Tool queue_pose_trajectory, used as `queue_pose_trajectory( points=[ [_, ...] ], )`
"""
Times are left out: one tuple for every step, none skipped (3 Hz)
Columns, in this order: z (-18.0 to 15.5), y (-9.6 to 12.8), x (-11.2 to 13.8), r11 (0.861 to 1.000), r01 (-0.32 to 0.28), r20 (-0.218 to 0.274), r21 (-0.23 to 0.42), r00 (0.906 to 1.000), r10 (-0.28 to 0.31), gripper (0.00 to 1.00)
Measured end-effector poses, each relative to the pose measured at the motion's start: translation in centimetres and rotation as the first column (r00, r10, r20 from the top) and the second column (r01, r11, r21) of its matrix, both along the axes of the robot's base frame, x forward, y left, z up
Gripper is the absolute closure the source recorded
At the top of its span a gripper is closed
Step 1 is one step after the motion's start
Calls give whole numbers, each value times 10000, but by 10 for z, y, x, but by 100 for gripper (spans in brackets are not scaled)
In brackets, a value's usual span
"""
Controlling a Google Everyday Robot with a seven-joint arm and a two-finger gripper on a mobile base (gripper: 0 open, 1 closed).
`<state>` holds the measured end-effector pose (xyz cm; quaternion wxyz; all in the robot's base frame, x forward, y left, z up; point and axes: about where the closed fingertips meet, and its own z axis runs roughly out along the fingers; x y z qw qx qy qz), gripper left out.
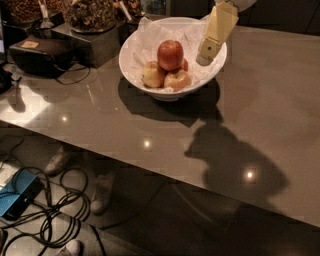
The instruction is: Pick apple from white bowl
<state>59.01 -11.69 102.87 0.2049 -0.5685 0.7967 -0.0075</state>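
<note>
The apple, deep red and glossy, sits on top of yellow-red apples of about the same size in the white bowl, which is lined with crumpled white paper. The bowl stands on the grey table toward the back. My gripper comes in from the top right; its cream-coloured fingers hang over the bowl's right side, to the right of the apple and apart from it. It holds nothing.
A black device with a cable lies on the table's left. Containers of nuts or snacks stand behind the bowl at the back left. Below the table's front edge, cables and a blue box lie on the floor.
</note>
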Motion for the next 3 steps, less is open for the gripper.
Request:
queue_pose_trajectory(
  points=[
    [0,0,0,10000,1,3,2,10000,-1,0],
    [-5,11,15,9975,209,25,680,9998,-211,0],
    [-9,20,31,9928,473,13,1103,9989,-477,0]
  ],
)
